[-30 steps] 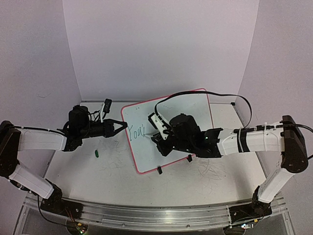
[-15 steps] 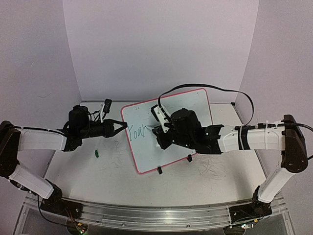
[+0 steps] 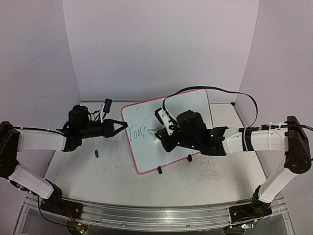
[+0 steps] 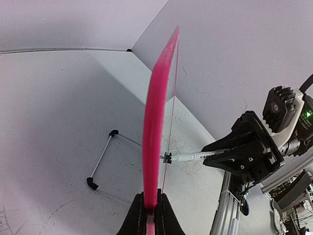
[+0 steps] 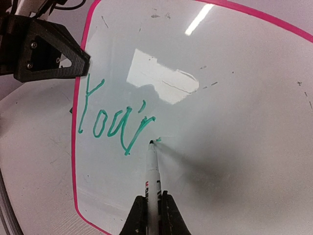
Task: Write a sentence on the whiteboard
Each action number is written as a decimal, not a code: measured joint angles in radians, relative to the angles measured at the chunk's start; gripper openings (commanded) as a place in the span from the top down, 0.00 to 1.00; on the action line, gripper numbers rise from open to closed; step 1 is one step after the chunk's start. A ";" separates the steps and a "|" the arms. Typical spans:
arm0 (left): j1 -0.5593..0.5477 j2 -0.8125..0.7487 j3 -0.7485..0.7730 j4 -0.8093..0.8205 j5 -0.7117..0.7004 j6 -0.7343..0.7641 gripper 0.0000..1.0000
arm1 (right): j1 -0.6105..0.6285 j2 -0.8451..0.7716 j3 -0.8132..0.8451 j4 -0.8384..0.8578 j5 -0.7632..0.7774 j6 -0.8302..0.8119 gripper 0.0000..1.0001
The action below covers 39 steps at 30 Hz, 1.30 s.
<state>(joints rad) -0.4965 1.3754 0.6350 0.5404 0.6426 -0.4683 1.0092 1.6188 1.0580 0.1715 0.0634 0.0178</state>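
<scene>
1. The table [image 3: 112,171] bears faint grey scribbles. The whiteboard [image 3: 195,105] stands on it between the two arms, propped on its black clip feet [image 3: 159,170]; how steeply, I cannot tell.
2. The whiteboard looks light, stiff and glossy. I judge that it would slide or tip under pen pressure, so the pink frame is the better place to hold it, not the slippery white face.
3. The left gripper [image 4: 150,211] is clamped on that frame at the board's left edge.
4. The right gripper [image 5: 152,208] is closed around a thin, rigid marker [image 5: 153,171].
5. The sentence [image 5: 115,122] is only begun: green letters like "You'r" near the left side.
6. The marker tip touches the board just right of the last letter; light pressure seems enough.
</scene>
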 measured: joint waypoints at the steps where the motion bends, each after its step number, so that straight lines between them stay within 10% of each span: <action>1: 0.000 0.000 0.000 0.000 0.000 0.000 1.00 | 0.000 0.000 0.000 0.000 -0.006 -0.001 1.00; 39: 0.000 0.000 0.000 -0.015 -0.009 0.000 1.00 | 0.003 0.016 0.033 0.000 0.091 0.028 1.00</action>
<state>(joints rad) -0.4965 1.3750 0.6350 0.5250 0.6341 -0.4686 1.0122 1.6352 1.0912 0.1712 0.1542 0.0456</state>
